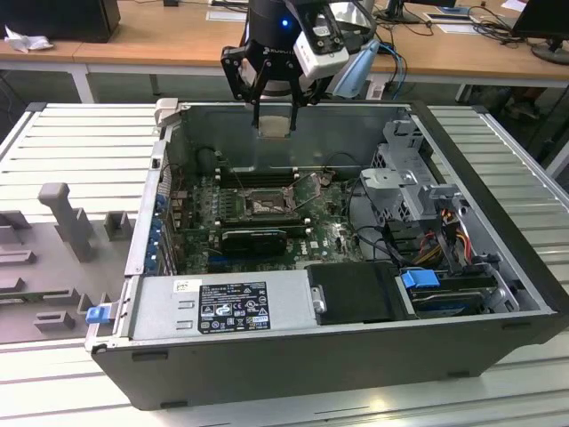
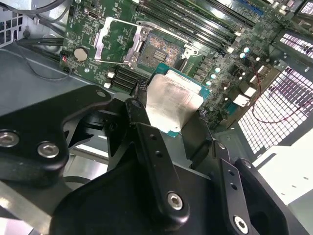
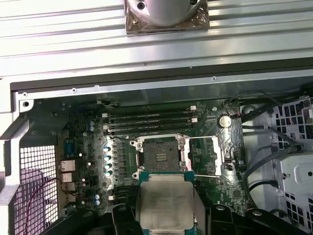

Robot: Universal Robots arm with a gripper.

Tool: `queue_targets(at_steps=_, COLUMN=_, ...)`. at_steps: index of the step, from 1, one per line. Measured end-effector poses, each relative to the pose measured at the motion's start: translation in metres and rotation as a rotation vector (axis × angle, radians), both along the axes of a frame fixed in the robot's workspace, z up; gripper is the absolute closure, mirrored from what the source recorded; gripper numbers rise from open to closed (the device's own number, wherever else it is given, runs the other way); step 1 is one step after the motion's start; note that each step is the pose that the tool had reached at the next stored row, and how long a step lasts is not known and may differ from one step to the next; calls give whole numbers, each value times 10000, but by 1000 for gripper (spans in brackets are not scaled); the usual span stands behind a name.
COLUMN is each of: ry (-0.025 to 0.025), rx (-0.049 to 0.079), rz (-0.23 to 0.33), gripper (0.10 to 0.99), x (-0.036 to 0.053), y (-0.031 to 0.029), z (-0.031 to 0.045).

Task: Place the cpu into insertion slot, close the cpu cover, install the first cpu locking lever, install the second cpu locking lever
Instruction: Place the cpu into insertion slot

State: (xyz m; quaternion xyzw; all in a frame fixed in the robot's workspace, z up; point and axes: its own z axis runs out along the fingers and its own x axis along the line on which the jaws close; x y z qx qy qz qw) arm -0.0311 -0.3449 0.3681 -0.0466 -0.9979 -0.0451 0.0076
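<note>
My gripper [image 1: 273,123] hangs over the inside of the open computer case [image 1: 498,267], shut on the cpu [image 1: 274,125]. In both wrist views the cpu [image 2: 173,103] [image 3: 166,200] is a silvery square chip on a green edge, clamped between the black fingers [image 2: 139,110]. The insertion slot [image 1: 265,205] [image 3: 160,154] [image 2: 159,49] lies bare on the motherboard below, its dark pin field exposed. The cpu cover [image 3: 203,156] [image 2: 115,41] is swung open beside the slot.
Long RAM slots [image 3: 151,122] run behind the slot, and a black graphics card [image 1: 253,238] sits in front of it. The power supply [image 1: 222,307], a drive cage [image 1: 413,182] and cables [image 1: 444,240] crowd the case. Grey fixtures [image 1: 67,222] stand on the exterior view's left.
</note>
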Motion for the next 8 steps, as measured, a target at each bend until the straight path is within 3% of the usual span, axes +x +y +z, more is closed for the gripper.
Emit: queue_targets(at_steps=8, ry=-1, rx=1, rz=-108, gripper=557, x=0, y=0, z=-2)
